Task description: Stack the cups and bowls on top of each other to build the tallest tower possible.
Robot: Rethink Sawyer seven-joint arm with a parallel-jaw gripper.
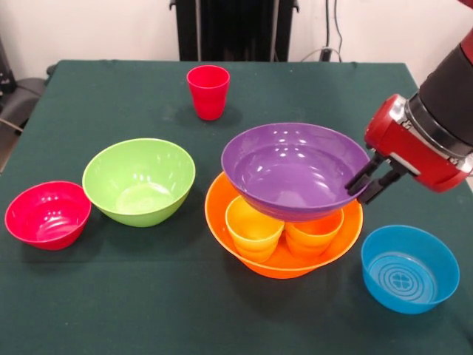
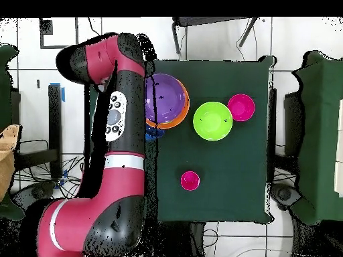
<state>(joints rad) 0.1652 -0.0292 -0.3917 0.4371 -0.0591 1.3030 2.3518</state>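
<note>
Dark green table (image 1: 111,296), white wall (image 1: 89,29), pale tiled floor (image 2: 228,244), floor cables (image 2: 47,175)

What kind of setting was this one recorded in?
Probably a robotics lab. A table under green cloth holds only plastic bowls and cups, loose cables trail over the tiled floor, and a red arm stands beside the table.

The arm (image 2: 100,194) is thick and glossy, crimson-red shells broken by black joints and pale grey rings. One link carries a white oval panel (image 2: 115,119) dotted with small dark buttons. The wrist housing (image 1: 414,144) is red, banded in silver, and the gripper (image 1: 369,183) has two slim black fingers, perhaps rubber-tipped.
</note>
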